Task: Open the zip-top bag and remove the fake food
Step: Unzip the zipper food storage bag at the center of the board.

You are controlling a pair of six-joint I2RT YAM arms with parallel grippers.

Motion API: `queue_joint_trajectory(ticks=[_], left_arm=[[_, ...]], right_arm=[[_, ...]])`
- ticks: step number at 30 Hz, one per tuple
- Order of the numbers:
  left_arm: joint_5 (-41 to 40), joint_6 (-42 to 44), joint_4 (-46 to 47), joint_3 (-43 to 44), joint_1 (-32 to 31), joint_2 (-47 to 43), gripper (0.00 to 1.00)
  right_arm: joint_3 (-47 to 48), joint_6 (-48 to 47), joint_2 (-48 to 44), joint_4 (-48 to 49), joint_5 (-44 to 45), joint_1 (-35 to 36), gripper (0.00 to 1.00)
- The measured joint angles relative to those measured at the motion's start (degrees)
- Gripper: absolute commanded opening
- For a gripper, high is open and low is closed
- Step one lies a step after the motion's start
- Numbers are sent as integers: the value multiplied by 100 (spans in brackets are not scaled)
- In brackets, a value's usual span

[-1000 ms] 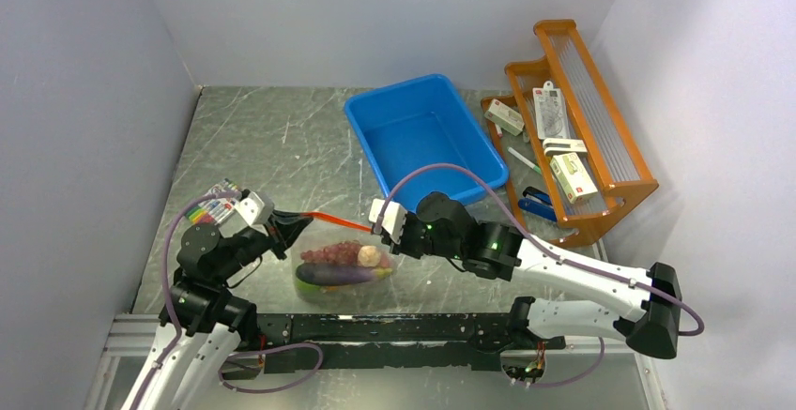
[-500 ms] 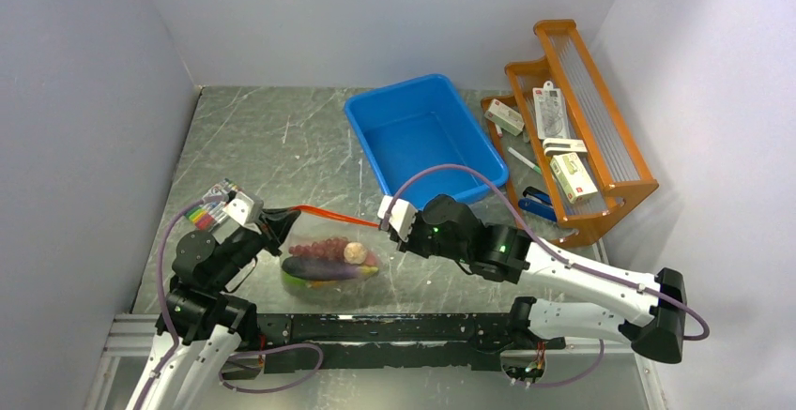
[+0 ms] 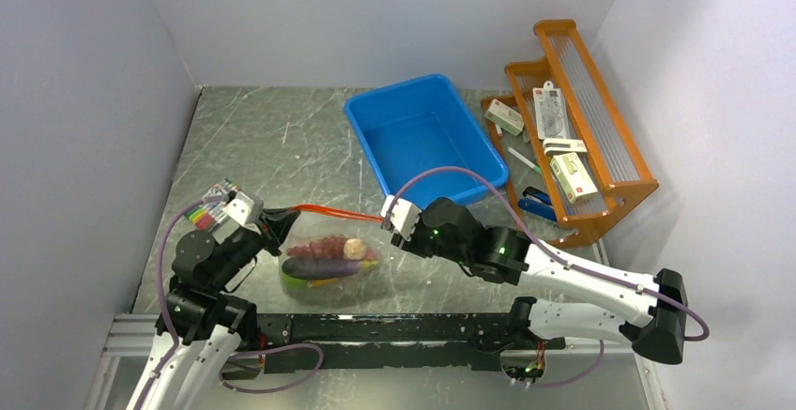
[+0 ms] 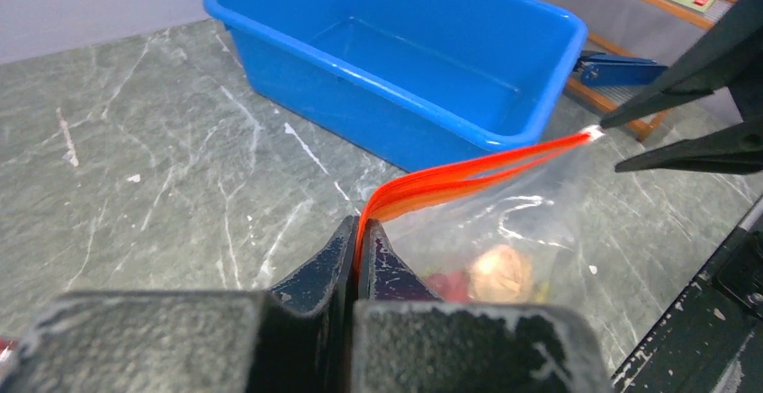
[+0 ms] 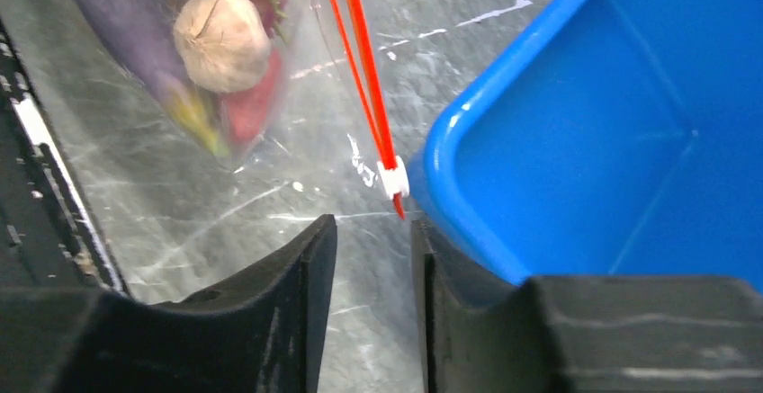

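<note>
The zip-top bag (image 3: 330, 262) hangs from my left gripper between the arms, its red-orange zip strip (image 3: 329, 211) stretched taut. My left gripper (image 4: 360, 227) is shut on the strip's left end (image 4: 468, 173). My right gripper (image 5: 373, 222) stands open, nothing between its fingers; the strip's white slider (image 5: 393, 180) hangs just beyond its tips. In the top view the right gripper (image 3: 392, 221) sits at the strip's right end. Fake food shows through the plastic: a beige bulb (image 5: 220, 38), a purple eggplant (image 3: 319, 266), dark red grapes (image 3: 324, 245).
A blue bin (image 3: 424, 138) stands just behind the right gripper, its rim (image 5: 450, 141) close to the slider. A wooden rack (image 3: 573, 129) with small boxes is at the right. A pack of markers (image 3: 211, 208) lies by the left arm.
The right gripper has opened and let go of the strip's slider end. The left gripper drew the bag a little to the left, stretching the strip out.
</note>
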Motion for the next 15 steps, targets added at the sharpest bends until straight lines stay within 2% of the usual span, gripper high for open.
queue_joint_trajectory(ticks=[3, 7, 11, 15], left_arm=[[361, 46, 107, -2, 2, 15, 7], [1235, 81, 442, -7, 2, 317, 7], [1895, 127, 632, -7, 0, 874, 7], [2288, 140, 702, -7, 0, 1156, 7]], right_arm=[[-33, 81, -70, 37, 212, -7, 46], [-66, 236, -358, 479, 151, -11, 53], [-374, 505, -876, 1412, -205, -13, 62], [-750, 942, -1095, 2140, -382, -13, 63]])
